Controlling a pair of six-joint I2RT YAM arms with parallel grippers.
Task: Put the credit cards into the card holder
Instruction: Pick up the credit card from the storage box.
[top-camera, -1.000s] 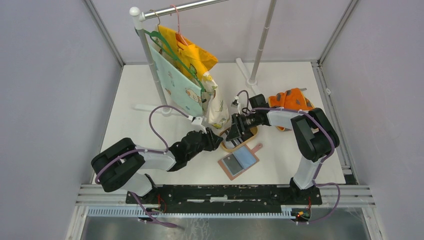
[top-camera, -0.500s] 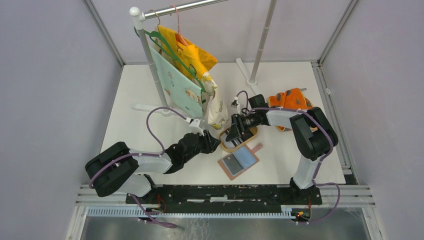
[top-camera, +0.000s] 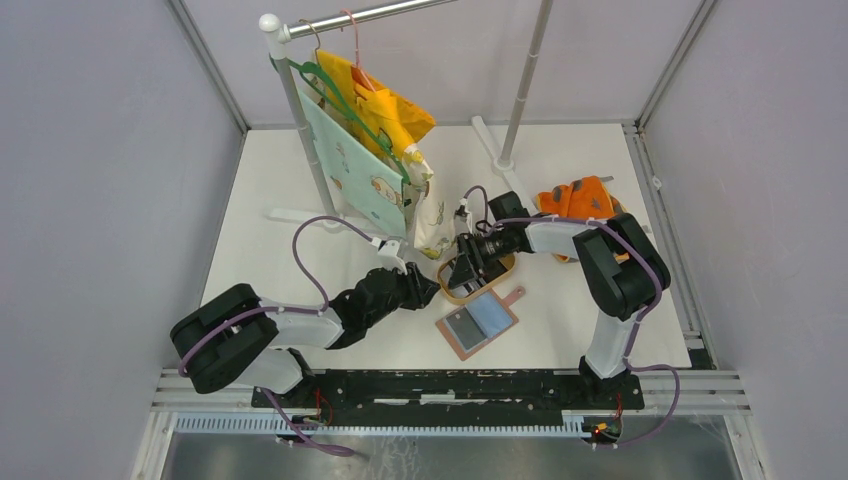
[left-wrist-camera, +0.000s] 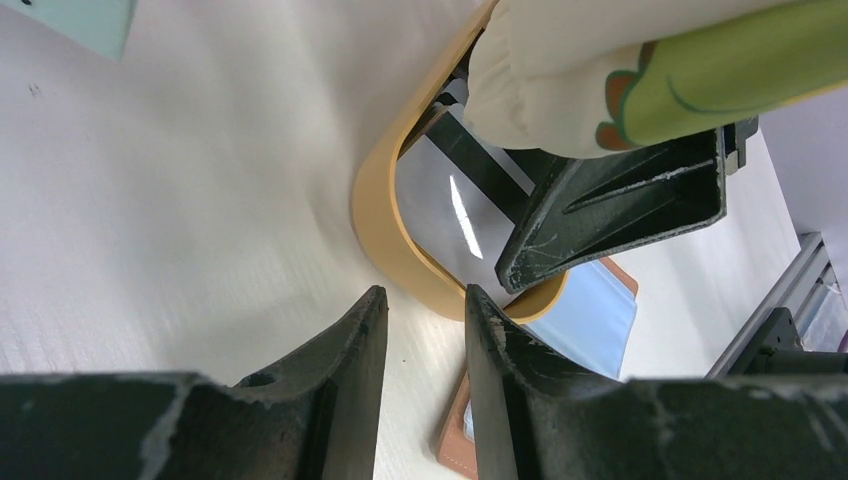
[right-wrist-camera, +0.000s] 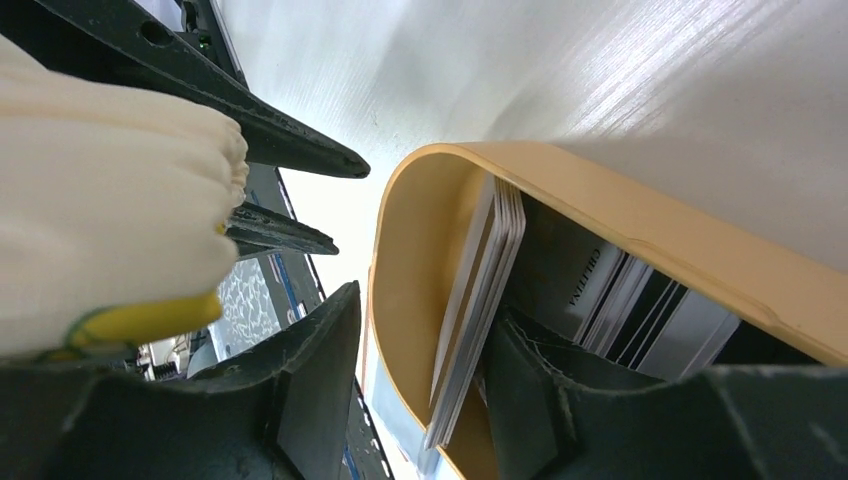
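Several credit cards (right-wrist-camera: 478, 290) stand on edge as a stack against the inner wall of a tan oval dish (right-wrist-camera: 405, 230); more striped cards (right-wrist-camera: 640, 310) lie flat in it. My right gripper (right-wrist-camera: 428, 310) is open, one finger outside the dish wall and the other inside, touching the stack. In the top view it (top-camera: 462, 272) dips into the dish (top-camera: 503, 268). The card holder (top-camera: 478, 322) lies open just in front, grey-blue pockets up. My left gripper (left-wrist-camera: 425, 295) is open, nothing between its fingers, low over the table beside the dish rim (left-wrist-camera: 385, 230).
A clothes rail (top-camera: 295, 95) stands at the back left with hanging garments; a white one (top-camera: 432, 215) dangles right over the dish and both grippers. An orange patterned cloth (top-camera: 582, 198) lies to the right. The rail's second post (top-camera: 522, 90) stands behind.
My right gripper has slid a little left and lower into the dish, its jaws narrowing slightly. The left arm's elbow has swung left, the gripper staying beside the dish.
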